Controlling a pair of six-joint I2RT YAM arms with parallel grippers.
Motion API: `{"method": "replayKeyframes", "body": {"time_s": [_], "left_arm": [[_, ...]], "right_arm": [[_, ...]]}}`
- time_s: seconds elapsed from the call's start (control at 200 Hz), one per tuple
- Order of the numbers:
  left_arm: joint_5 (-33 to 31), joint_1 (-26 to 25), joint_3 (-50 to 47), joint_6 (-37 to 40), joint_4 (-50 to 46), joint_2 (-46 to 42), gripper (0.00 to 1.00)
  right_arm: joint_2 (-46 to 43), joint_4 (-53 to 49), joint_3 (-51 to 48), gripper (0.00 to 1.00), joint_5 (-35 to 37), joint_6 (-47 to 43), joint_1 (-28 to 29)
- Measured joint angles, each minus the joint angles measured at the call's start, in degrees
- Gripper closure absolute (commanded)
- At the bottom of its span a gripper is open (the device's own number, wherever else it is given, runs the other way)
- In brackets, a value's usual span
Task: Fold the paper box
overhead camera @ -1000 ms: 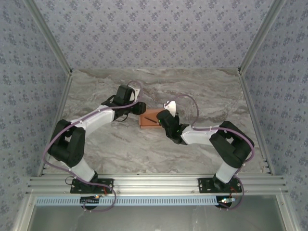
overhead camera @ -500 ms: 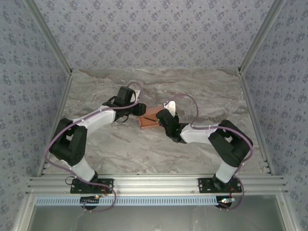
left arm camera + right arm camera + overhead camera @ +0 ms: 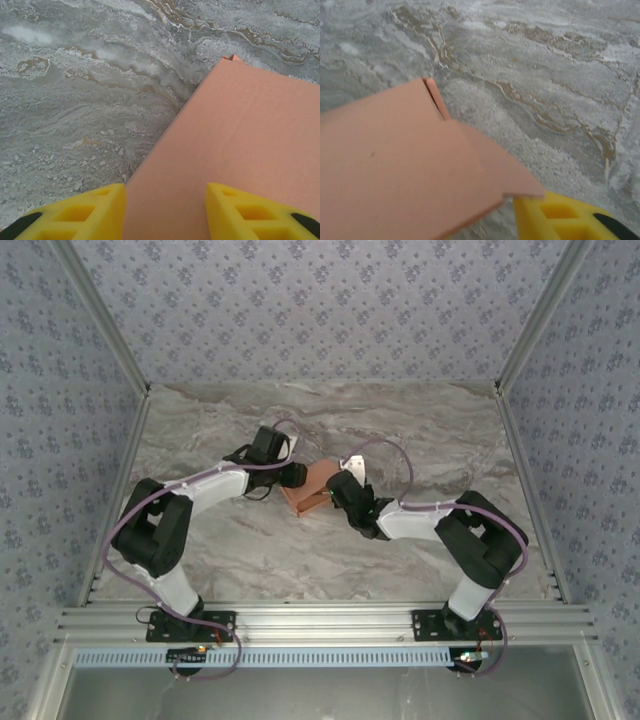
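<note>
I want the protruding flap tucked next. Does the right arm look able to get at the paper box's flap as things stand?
Probably yes: the flap of the paper box lies right beside a finger of the right gripper, nothing between them.

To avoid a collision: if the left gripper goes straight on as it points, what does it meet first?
Probably the paper box, lying directly ahead of the left gripper; depth is unclear.

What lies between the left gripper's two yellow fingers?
The paper box; its salmon card fills that gap at the left gripper, as the left wrist view shows.
</note>
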Motion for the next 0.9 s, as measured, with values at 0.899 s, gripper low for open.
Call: {"method": "replayKeyframes", "body": {"time_s": [0.899], "left_arm": [[-3.3,-2.5,2.3,2.2,-0.7,3.5,0.54]], "right_arm": [[-3.7,-13.9,7.9,0.43,-21.7,-6.3,-9.4]]}}
